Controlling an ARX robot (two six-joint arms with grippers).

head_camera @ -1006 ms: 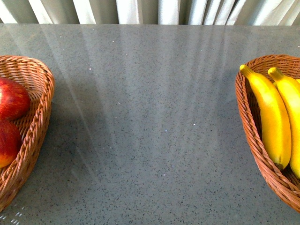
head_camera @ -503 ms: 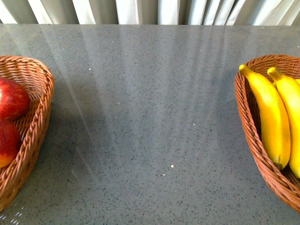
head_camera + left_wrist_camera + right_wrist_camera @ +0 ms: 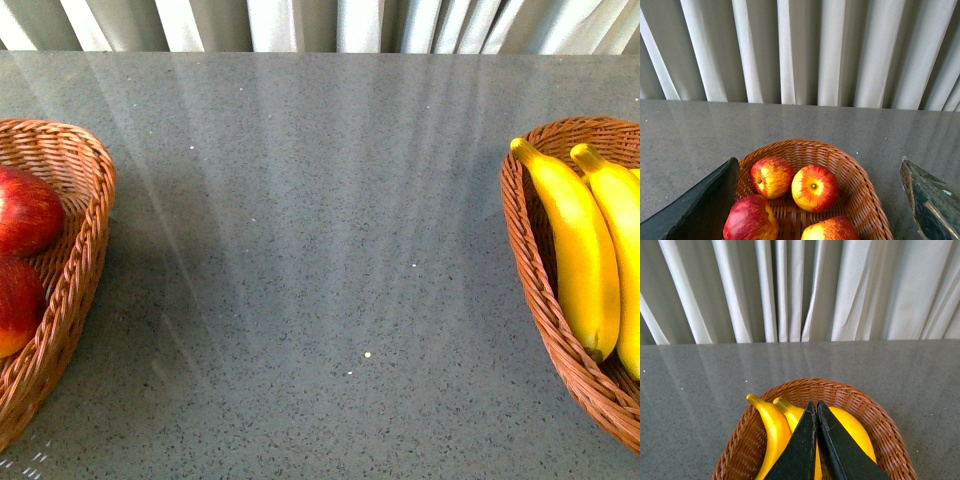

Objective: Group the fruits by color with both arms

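In the front view two red apples (image 3: 25,210) (image 3: 15,305) lie in a wicker basket (image 3: 88,230) at the left edge. Two yellow bananas (image 3: 577,262) (image 3: 615,215) lie in a wicker basket (image 3: 524,262) at the right edge. Neither gripper shows in that view. In the left wrist view my left gripper (image 3: 818,160) is open and empty above the apple basket (image 3: 860,175), which holds several apples (image 3: 812,187). In the right wrist view my right gripper (image 3: 814,403) is shut and empty above the banana basket (image 3: 885,422), over the bananas (image 3: 772,432).
The grey speckled table (image 3: 320,250) runs between the two baskets. Pale pleated curtains (image 3: 330,25) hang behind its far edge. The baskets are cut off by the front view's left and right edges.
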